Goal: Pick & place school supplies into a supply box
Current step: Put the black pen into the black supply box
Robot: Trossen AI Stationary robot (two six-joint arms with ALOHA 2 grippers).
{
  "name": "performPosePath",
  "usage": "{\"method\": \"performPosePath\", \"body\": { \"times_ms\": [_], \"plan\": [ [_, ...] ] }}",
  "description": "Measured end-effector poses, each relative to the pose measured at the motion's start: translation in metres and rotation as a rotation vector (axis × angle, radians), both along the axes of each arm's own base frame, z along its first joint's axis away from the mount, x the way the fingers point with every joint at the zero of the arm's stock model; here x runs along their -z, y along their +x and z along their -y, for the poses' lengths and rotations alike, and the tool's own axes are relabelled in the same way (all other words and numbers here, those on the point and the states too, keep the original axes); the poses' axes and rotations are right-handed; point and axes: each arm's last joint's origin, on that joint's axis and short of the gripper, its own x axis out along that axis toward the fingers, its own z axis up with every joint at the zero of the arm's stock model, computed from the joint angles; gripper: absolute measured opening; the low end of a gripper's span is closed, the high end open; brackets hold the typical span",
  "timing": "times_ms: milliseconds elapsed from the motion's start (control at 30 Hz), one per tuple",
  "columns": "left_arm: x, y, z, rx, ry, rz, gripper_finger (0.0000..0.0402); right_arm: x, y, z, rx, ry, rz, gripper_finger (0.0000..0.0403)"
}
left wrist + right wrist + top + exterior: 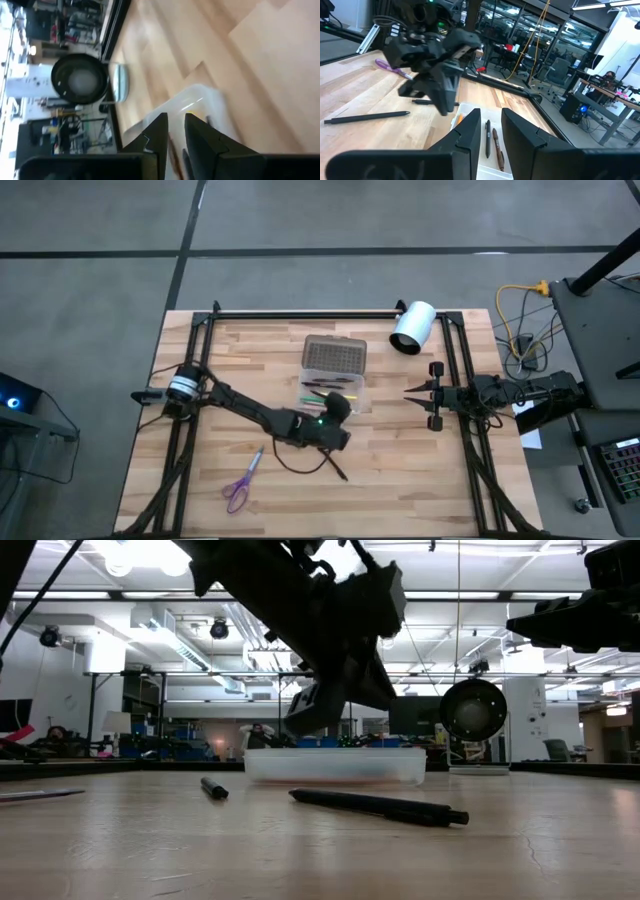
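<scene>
The supply box (pixel 335 370) lies open at mid table, its dotted lid (pixel 335 355) toward the far edge and its clear tray (pixel 335 765) holding several pens. My left gripper (pixel 343 400) hangs over the tray's near right part, fingers pointing mostly sideways, narrowly open and empty (pixel 176 125). Purple scissors (pixel 238 490) lie flat near the front left. A black pen (pixel 380 805) lies on the wood in front of the box. My right gripper (pixel 412 393) waits at the right, aimed level at the box, narrowly open (pixel 491 120).
A white cylinder with a dark opening (pixel 412 327) lies on its side at the far right corner. A short dark pen (pixel 213 787) lies left of the box in the low view. Bare wood lies along the near edge, right of the black pen.
</scene>
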Motion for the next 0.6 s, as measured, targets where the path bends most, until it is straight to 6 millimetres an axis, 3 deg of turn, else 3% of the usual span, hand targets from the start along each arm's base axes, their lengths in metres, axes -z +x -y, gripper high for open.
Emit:
{"method": "performPosePath", "body": {
  "times_ms": [600],
  "plan": [
    [-0.0016,-0.008,0.012,0.118,-0.096,-0.072,0.005,0.0,0.0,0.0,0.0,0.0,0.0,0.0068]
  ]
}}
